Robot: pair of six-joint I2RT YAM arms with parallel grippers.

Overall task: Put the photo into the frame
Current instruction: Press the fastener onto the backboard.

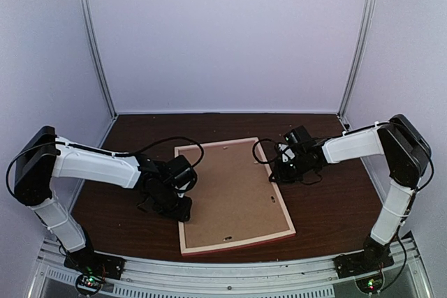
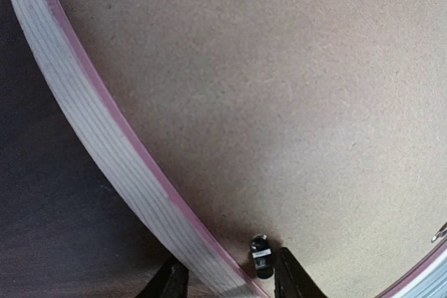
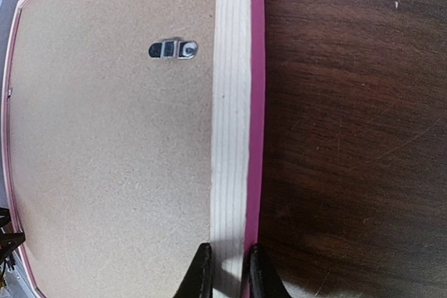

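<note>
While wrist views show rails, overhead shows whole frame (image 1: 234, 197).

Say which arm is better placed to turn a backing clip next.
Left. A clip sits right between the left gripper's fingertips. The right gripper straddles the frame rail, with its nearest clip far ahead.

Two robot arms, the left arm (image 1: 94, 165) and right arm (image 1: 356, 146), wear glossy white shells over black joints. Large black rounded housings cap each elbow. Looping black cables trail from the dark wrist units. Each black base plate (image 1: 94, 264) sits on a ribbed metal rail, with small green and red lights glowing below. In the wrist views, the black jaws taper to slim, smooth tips.
</note>
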